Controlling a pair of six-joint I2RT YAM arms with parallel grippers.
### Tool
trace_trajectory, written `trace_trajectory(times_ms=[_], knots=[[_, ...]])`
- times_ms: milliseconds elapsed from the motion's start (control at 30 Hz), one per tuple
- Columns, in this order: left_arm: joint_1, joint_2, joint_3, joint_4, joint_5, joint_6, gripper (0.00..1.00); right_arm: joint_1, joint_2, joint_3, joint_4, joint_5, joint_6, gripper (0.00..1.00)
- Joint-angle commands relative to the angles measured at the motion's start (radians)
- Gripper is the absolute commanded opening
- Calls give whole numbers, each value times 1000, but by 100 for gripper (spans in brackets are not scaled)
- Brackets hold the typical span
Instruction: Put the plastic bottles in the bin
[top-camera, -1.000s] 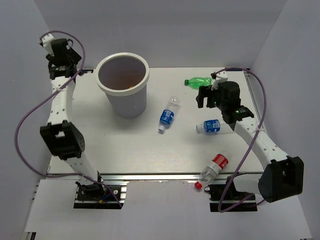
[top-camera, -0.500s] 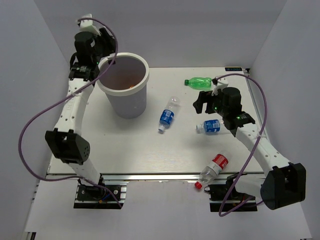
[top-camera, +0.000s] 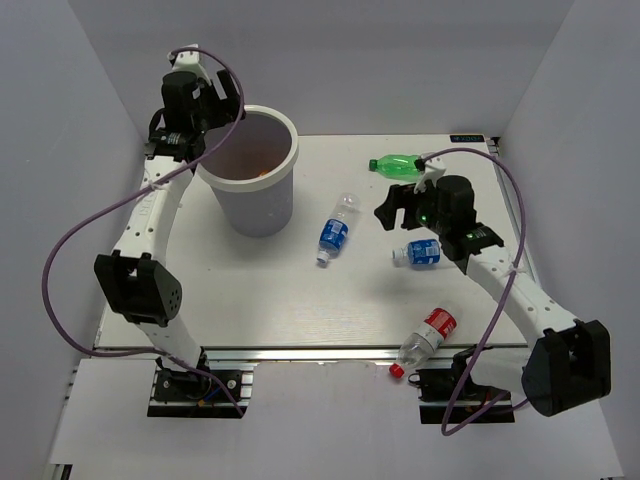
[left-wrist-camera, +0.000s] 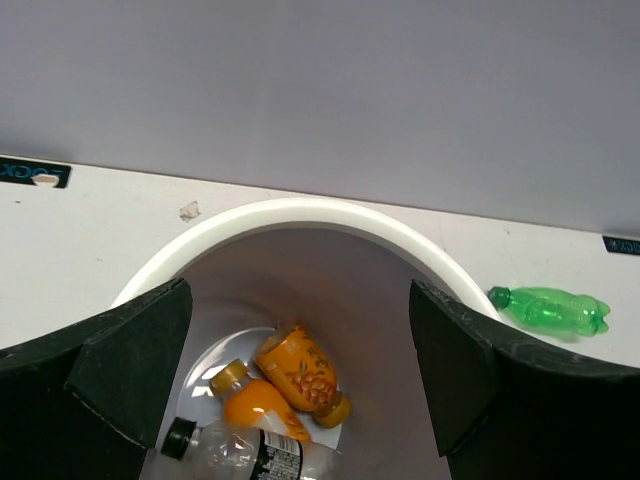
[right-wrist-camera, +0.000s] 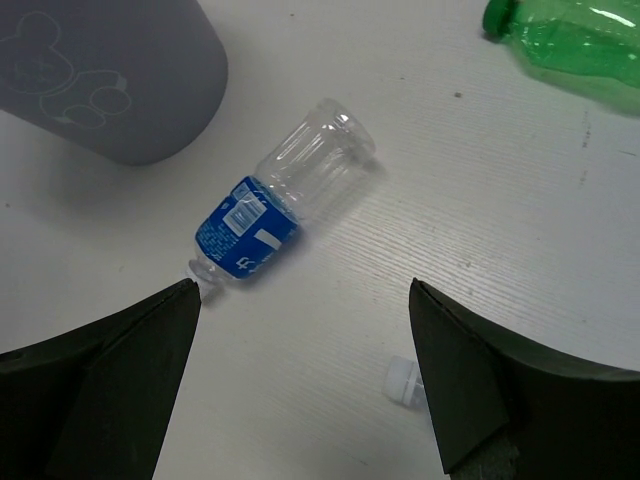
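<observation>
Left fingers (left-wrist-camera: 120, 380) spread over bin (left-wrist-camera: 310, 210) rim, right fingers (right-wrist-camera: 110, 390) apart above blue-label bottle (right-wrist-camera: 250, 235), green bottle (top-camera: 405, 163) near far table (top-camera: 300, 300) edge

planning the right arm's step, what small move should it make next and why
Probably ease the right gripper forward and down over the clear bottle with the blue label, then close. Its jaws stand open and empty, and the bottle lies on the table just ahead of them, well apart from the green bottle, so nothing seems to block the approach.
</observation>
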Motion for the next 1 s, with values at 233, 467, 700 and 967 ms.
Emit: trace_trajectory(times_ms=[233, 467, 700, 967], knots=[[-4, -261, -75, -49, -249, -57, 98, 182, 155, 101, 43, 155, 66, 89], [-4, -722, -637, 38, -483, -295, 98, 197, 216, 103, 75, 201, 243, 89], [-4, -911, -966, -24, -418, -513, 98, 206, 288, 136, 74, 287, 338, 89], [-4, -914, -1150, -80, -232, -560, 98, 222, 515, 293, 58, 302, 397, 89]])
